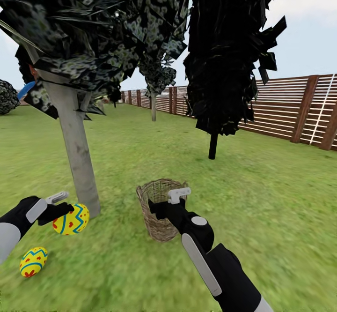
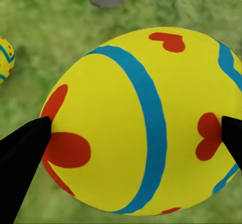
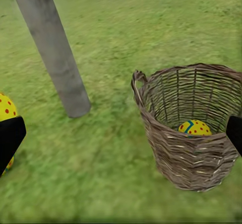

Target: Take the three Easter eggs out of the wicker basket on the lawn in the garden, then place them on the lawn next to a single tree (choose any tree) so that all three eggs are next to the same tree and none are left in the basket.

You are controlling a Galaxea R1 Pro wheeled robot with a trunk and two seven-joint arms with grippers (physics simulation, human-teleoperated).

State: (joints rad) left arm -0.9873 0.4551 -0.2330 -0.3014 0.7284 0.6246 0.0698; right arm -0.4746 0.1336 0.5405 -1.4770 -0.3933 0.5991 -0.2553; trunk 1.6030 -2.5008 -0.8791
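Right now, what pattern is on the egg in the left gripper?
Yellow egg with blue bands and red hearts, clearest in the left wrist view.

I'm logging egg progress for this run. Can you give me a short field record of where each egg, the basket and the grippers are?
egg on lawn, lying on the lawn
egg in left gripper, held near the pale tree trunk
egg in wicker basket, at the bottom
right gripper: open, in front of the basket
eggs left to move: one

one egg [image 3: 194,127] in basket [image 3: 191,153], two by tree [image 1: 75,138]
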